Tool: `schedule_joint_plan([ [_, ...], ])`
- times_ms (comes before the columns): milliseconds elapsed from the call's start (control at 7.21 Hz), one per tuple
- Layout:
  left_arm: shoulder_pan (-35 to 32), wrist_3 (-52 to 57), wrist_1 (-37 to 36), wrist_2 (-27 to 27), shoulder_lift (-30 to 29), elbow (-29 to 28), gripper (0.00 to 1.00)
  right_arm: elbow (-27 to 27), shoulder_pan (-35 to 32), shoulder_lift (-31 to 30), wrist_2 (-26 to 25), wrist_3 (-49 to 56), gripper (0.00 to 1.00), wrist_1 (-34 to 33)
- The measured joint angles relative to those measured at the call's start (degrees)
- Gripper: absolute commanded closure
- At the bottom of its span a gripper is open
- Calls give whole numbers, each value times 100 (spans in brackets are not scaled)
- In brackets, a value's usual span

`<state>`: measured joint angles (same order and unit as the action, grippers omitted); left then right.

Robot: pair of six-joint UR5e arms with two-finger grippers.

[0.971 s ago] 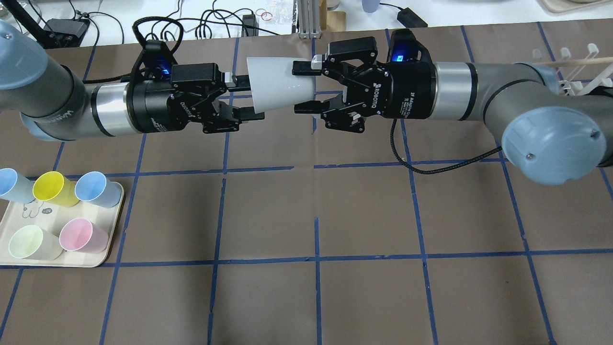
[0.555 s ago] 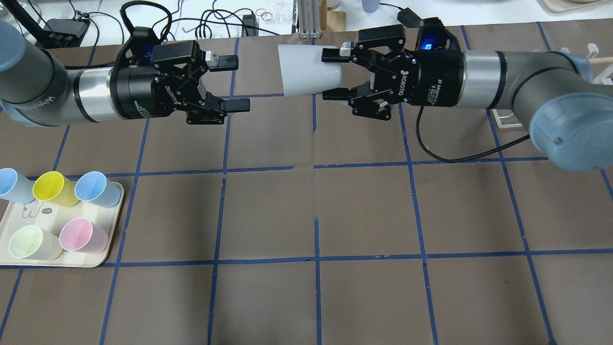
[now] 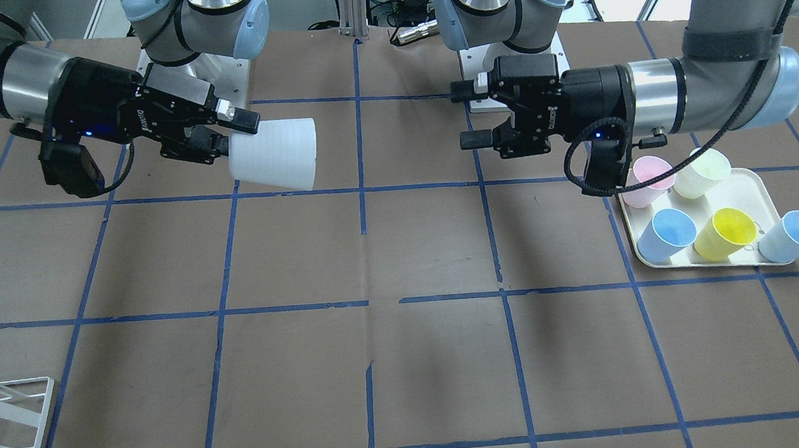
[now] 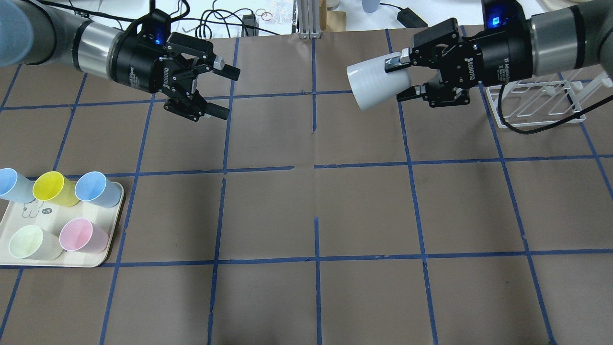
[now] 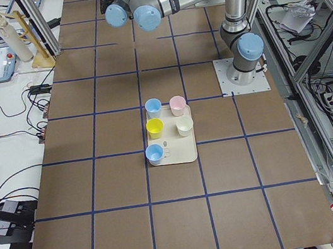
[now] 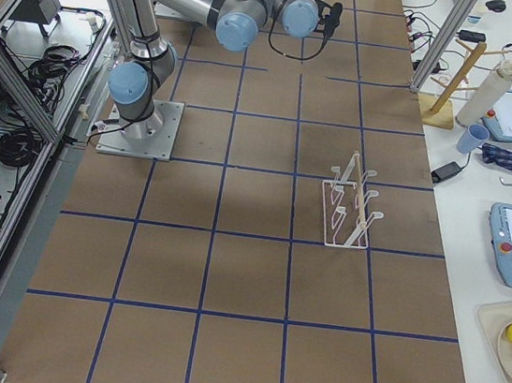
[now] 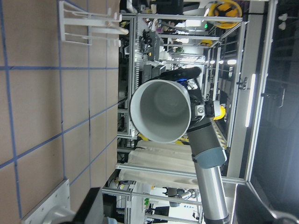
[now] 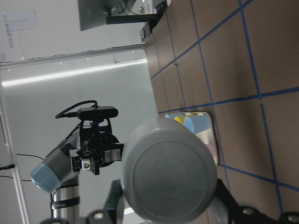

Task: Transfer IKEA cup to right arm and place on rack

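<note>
In the overhead view, nearest the camera at 8 o'clock, a cream tray [image 4: 98, 261] sits on the bench [image 4: 316, 211] with 5 coloured cups on it, well apart from both arms.

Further back at 11 o'clock, the left tool [image 4: 227, 92] hangs over the bench with its fingers spread wide and nothing between them. It plays no part in what comes next.

At 1 o'clock, the right tool [image 4: 401, 80] is clamped on the IKEA cup [image 4: 376, 88], 1 finger on each outer side near the narrow base. The cup is in the air, clear of the bench. Its long axis runs nearly level. The open mouth faces 9 o'clock, toward the left arm, whose wrist camera looks straight into it. The right wrist camera sees only the closed base.

Farthest, at 2 o'clock, the rack [image 4: 535, 100] stands on the bench just beyond the right tool's body, on the base side of the cup. The hand-over looks finished and placing remains.

The right arm is plainly the nearer one. However, the cup's mouth points away from the rack, so I judge the wrist must swing the mouth round toward a peg before lowering.
</note>
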<state>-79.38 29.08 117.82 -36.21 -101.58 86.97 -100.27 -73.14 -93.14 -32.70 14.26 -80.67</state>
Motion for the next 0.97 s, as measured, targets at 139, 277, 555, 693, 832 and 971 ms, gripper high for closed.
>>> schedule_joint_plan([
  [139, -262, -798, -900, -533, -67, -13, 0, 234, 24, -22, -831, 24, 100, -70],
  [277, -532, -1336, -1616, -1187, -115, -29, 0, 412, 33, -48, -1745, 68, 100, -189],
  [555, -831, -1696, -2414, -3092, 10, -131, 0, 529, 37, -121, -3224, 184, 100, -674],
  [693, -887, -1901, -2545, -3984, 112, -326, 0, 535, 40, -131, -3788, 502, 100, -940],
  [832, -976, -2341, -2585, -4690, 196, -571, 0, 535, 81, -122, -4199, 982, 100, -1221],
  [971, -1115, -2879, -2599, -5125, 300, -756, 0, 535, 205, -83, -4459, 1455, 100, -1526],
])
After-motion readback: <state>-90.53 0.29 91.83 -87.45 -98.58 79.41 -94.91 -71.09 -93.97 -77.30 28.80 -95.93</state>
